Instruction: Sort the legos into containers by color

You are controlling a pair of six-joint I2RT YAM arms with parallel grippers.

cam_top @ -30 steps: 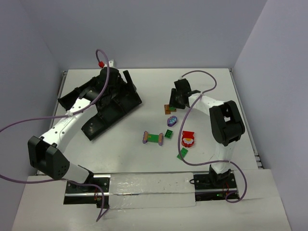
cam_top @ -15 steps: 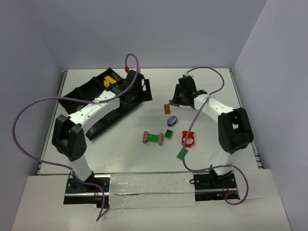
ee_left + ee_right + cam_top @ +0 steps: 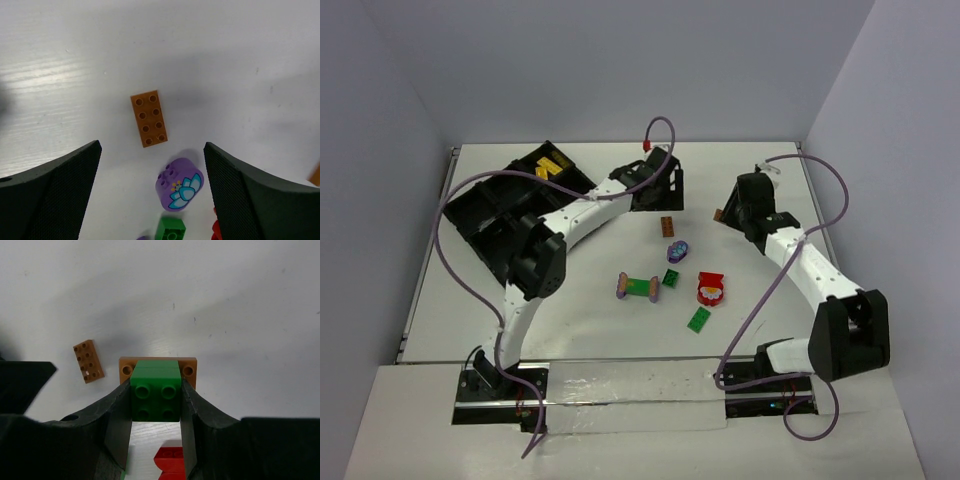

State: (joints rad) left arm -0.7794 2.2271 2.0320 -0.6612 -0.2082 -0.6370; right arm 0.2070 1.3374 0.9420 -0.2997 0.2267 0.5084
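With the black tray [image 3: 480, 222] at upper left, your left gripper [image 3: 151, 150] gapes empty over the orange plate [image 3: 148, 118], while right of centre your right gripper [image 3: 155, 395] pinches a green brick [image 3: 156, 377] seated on another orange piece [image 3: 127, 368], so binning both would mix colours.

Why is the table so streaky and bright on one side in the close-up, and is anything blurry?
Left wrist view: glare streaks the table at the left; the brown brick is sharp; the left fingers are dark shapes in the lower corners. Right wrist view: the green brick held between the right fingers is crisp, with soft grey shadows beyond. Top view: even light, faint shadows.
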